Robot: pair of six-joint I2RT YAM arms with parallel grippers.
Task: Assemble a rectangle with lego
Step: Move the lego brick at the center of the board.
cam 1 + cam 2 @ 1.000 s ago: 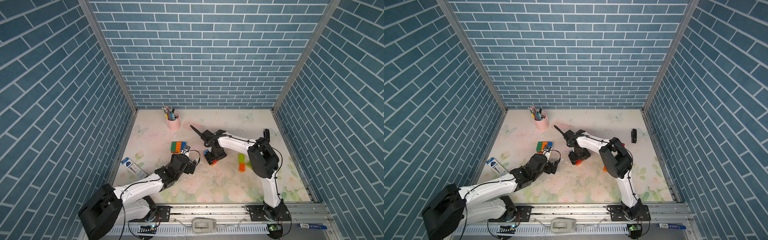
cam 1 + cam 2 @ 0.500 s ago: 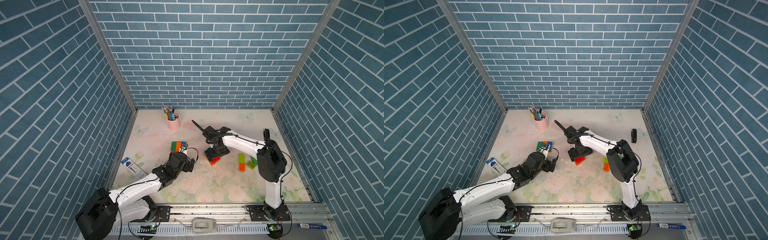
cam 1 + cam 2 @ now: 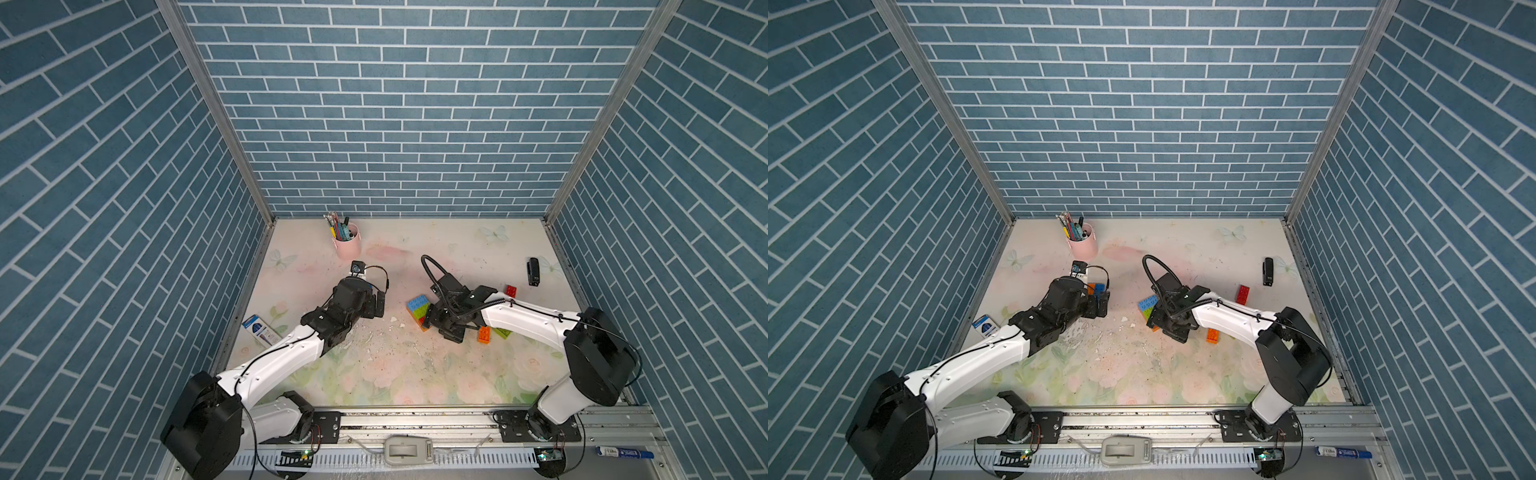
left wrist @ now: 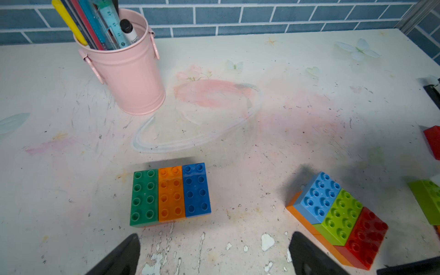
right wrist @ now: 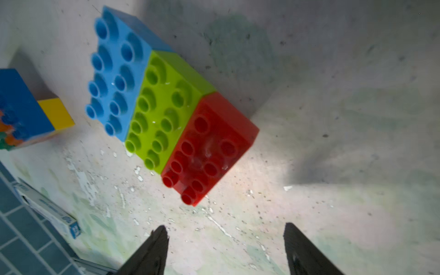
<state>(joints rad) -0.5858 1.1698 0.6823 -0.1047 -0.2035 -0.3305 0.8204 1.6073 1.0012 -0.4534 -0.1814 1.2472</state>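
Plainly each stands spread and empty — left gripper (image 4: pixel 214 256) near the green-orange-blue block (image 4: pixel 170 195), right gripper (image 5: pixel 226 252) near the blue-lime-red block (image 5: pixel 166 114).

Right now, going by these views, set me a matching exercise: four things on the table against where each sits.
1 pen cup
2 black stapler
3 blue-white box
4 blue-lime-red lego block

A just ahead of the right pincer
B by the left wall
C nearest the back wall
D near the right wall

Pairs: 1-C, 2-D, 3-B, 4-A
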